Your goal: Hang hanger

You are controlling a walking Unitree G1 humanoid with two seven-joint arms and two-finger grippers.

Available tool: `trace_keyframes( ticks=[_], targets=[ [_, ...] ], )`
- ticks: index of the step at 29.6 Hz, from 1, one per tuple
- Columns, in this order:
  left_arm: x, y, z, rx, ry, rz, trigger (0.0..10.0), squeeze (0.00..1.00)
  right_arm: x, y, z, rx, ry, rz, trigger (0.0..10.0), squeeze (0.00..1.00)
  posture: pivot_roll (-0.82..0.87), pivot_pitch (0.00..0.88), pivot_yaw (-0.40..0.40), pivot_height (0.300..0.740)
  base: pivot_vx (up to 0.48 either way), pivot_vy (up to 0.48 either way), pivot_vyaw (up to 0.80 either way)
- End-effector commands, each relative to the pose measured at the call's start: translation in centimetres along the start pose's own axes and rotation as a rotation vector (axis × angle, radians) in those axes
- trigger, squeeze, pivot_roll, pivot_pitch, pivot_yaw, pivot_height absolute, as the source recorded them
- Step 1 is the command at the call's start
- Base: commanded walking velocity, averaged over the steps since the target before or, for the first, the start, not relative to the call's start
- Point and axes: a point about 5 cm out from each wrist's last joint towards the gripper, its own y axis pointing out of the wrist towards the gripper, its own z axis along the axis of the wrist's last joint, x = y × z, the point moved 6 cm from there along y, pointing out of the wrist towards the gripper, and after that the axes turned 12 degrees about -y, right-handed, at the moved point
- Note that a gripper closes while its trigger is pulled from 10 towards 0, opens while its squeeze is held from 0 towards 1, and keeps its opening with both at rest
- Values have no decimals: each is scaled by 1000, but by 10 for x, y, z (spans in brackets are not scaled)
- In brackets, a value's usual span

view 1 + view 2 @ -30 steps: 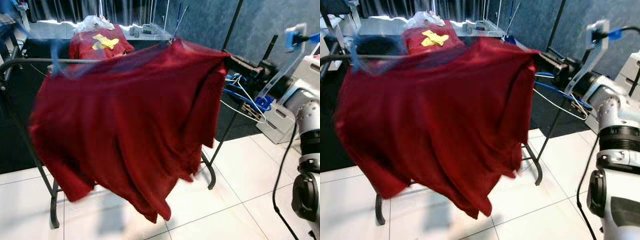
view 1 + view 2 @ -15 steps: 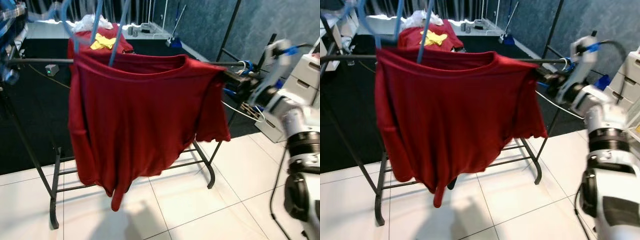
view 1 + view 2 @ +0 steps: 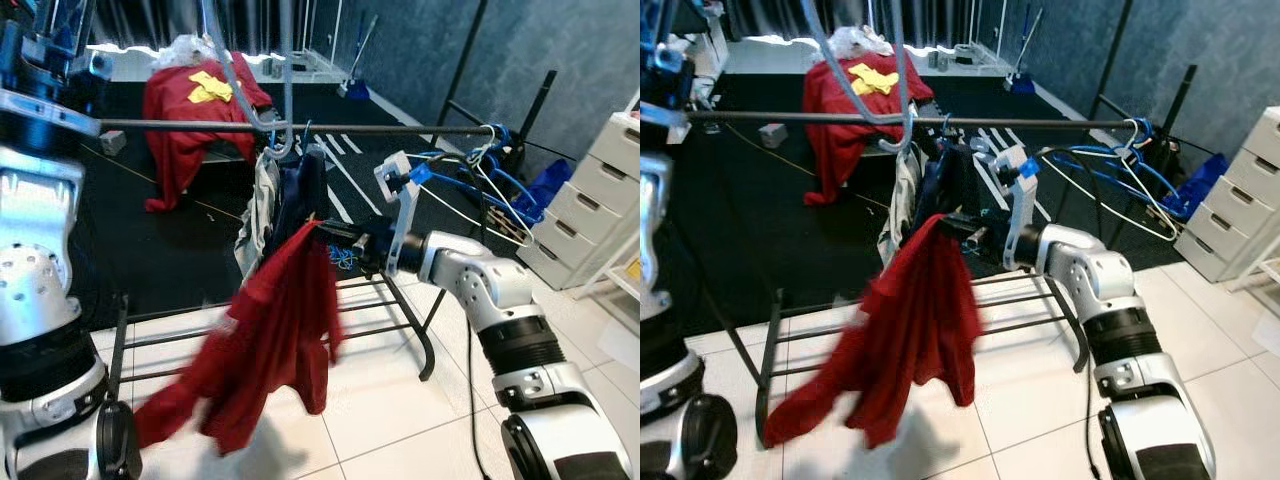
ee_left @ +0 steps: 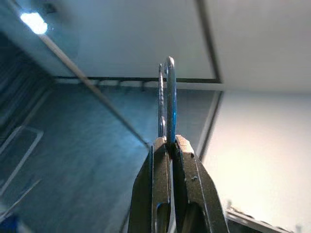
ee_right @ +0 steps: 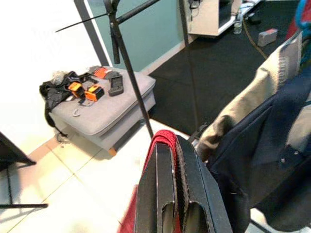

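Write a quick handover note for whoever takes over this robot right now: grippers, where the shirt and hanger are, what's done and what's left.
Left gripper: raised high, fingers shut on the hanger wire.
Right gripper: fingers shut on the red shirt, pinching it beside the rail.
The hanger's shoulder end sits right at the rail, next to the dark and beige clothes already hung there; its hook is up at the left gripper.
The shirt droops from the right gripper's pinch, its hem down near the floor.
Left: get the shirt onto the hanger, hang the hanger on the rail, release both grippers.
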Motion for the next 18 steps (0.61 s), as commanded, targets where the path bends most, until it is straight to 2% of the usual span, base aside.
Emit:
trace_keyframes(
  ticks=[1,2,3,4,5,6,7,9,10,11,13,14,15,16,17,18],
  targets=[
    [-1,-5,-6,-56,99,3,275,0,12,-7,4,-1,-31,-58,353,0,-47,0,-101,740,0,0,0],
    [-1,-5,-6,-56,99,3,275,0,12,-7,4,-1,-31,-58,353,0,-47,0,-101,740,0,0,0],
    [-12,-12,-6,-121,217,42,1882,0,27,-15,-5,-31,-26,-131,10000,0,-43,0,-103,740,0,0,0],
    [-12,-12,-6,-121,217,42,1882,0,27,-15,-5,-31,-26,-131,10000,0,-43,0,-103,740,0,0,0],
    [-32,-25,-5,-214,394,114,4510,0,47,-29,-17,-64,-2,-244,10000,0,-37,0,-102,740,0,0,0],
    [-32,-25,-5,-214,394,114,4510,0,47,-29,-17,-64,-2,-244,10000,0,-37,0,-102,740,0,0,0],
    [-56,-50,-1,-327,575,202,10000,0,63,-46,-36,-107,20,-343,10000,0,-35,1,-103,740,0,0,0],
    [-56,-50,-1,-327,575,202,10000,0,63,-46,-36,-107,20,-343,10000,0,-35,1,-103,740,0,0,0],
    [-73,-81,2,-453,709,255,10000,0,69,-59,-56,-152,33,-402,10000,0,-34,2,-102,740,0,0,800],
    [-79,-113,0,-579,781,270,10000,0,69,-71,-76,-195,48,-437,10000,0,-26,9,-104,740,0,0,800],
    [-79,-113,0,-579,781,270,10000,0,69,-71,-76,-195,48,-437,10000,0,-26,9,-104,740,0,0,800],
    [-74,-144,-3,-687,770,251,10000,0,65,-79,-92,-232,58,-448,10000,0,-24,13,-107,740,0,0,800],
    [-74,-144,-3,-687,770,251,10000,0,65,-79,-92,-232,58,-448,10000,0,-24,13,-107,740,0,0,800],
    [-64,-167,-3,-765,728,221,10000,0,61,-84,-105,-259,71,-451,10000,0,-20,14,-110,740,0,0,800],
    [-64,-167,-3,-765,728,221,10000,0,61,-84,-105,-259,71,-451,10000,0,-20,14,-110,740,0,0,800],
    [-54,-185,-4,-833,670,190,10000,0,58,-89,-116,-286,77,-454,10000,0,-10,12,-115,740,0,0,800]
  ],
)
